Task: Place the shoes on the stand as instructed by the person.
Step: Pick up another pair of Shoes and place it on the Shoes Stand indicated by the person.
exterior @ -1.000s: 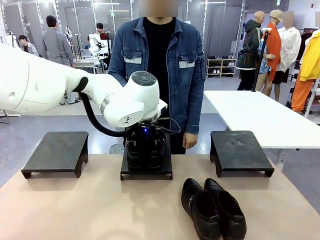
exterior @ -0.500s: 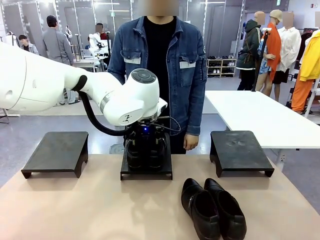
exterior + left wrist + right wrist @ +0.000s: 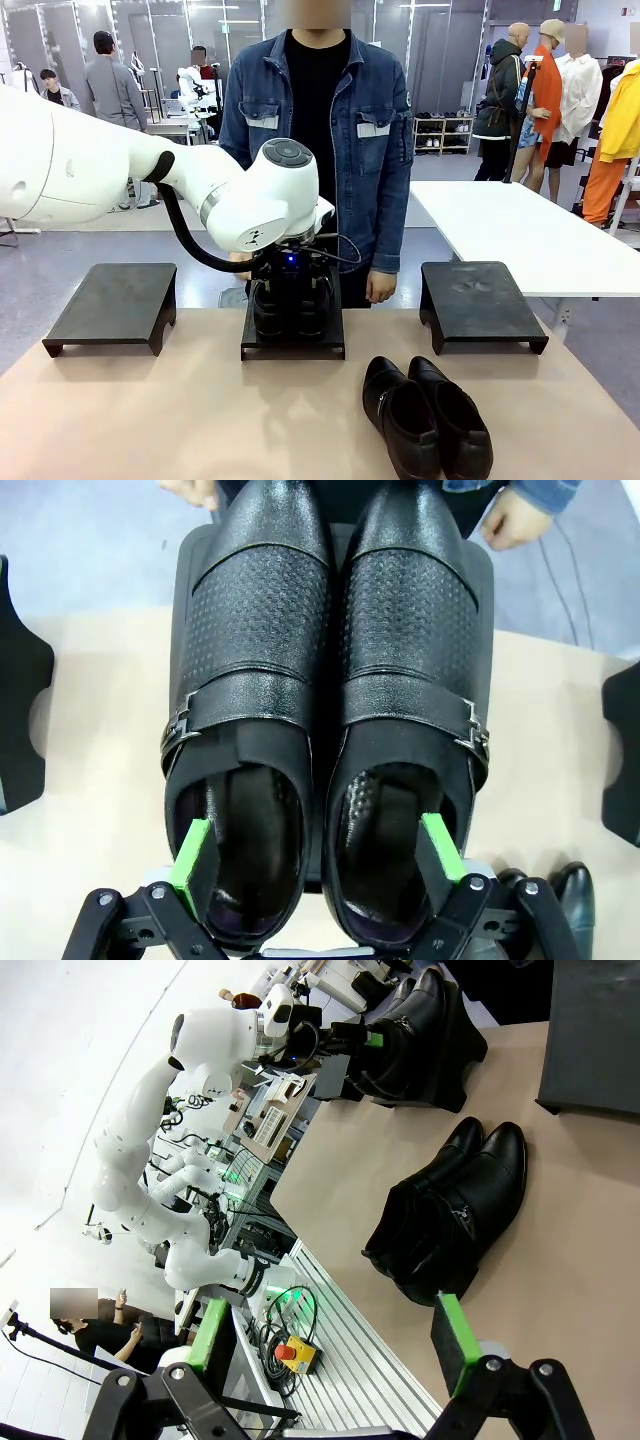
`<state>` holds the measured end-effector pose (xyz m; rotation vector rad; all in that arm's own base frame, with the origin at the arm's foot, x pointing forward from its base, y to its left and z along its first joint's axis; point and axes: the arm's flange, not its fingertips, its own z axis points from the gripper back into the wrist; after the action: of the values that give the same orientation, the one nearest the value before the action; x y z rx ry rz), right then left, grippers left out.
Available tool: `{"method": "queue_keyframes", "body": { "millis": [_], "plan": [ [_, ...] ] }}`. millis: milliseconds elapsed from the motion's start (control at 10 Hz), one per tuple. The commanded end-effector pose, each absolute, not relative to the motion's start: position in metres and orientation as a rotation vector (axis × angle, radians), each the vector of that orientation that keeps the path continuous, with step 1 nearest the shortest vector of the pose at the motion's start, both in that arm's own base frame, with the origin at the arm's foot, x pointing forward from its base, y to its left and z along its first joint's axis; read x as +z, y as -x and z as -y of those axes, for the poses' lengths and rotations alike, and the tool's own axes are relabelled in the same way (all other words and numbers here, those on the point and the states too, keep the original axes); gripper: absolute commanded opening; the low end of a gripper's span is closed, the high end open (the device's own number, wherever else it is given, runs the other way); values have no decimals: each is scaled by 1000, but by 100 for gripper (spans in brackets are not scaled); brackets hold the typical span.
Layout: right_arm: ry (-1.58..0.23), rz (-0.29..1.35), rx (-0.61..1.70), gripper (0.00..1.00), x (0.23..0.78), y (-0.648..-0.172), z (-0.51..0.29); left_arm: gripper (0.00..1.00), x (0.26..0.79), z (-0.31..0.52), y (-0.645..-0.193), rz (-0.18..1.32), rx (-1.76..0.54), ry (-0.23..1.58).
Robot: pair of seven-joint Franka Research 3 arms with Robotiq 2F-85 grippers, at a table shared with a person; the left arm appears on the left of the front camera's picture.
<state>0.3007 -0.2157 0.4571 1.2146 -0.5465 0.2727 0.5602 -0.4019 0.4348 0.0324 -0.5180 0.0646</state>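
Buckle shoes on mid stand, L claw wide open inside them, R claw open, empty

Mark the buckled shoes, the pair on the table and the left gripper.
buckled shoes point(image 3: 262, 620), left wrist view, one shoe's perforated upper.
pair on the table point(image 3: 402, 428), front view, left shoe's upper.
left gripper point(image 3: 314, 825), left wrist view, midway between fingertips.

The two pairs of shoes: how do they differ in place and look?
The buckled pair stands on the middle stand; the other pair lies on the table. The buckled pair has dotted leather and metal buckles; the other pair shows smooth toes. The left gripper, open, reaches inside the buckled pair; nothing touches the other pair. Both are black, set side by side.
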Motion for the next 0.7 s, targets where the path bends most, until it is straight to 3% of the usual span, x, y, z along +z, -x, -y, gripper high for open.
{"method": "queue_keyframes", "body": {
  "millis": [0, 200, 600],
  "plan": [
    [-1219, 567, 287, 100, 458, -301, 217, 99, 435, 402, -561, 527, 66, -37],
    [-1219, 567, 287, 100, 458, -301, 217, 99, 435, 402, -560, 518, 65, -32],
    [-1219, 567, 287, 100, 458, -301, 217, 100, 528, 316, -515, 308, -2, 243]
  ]
}}
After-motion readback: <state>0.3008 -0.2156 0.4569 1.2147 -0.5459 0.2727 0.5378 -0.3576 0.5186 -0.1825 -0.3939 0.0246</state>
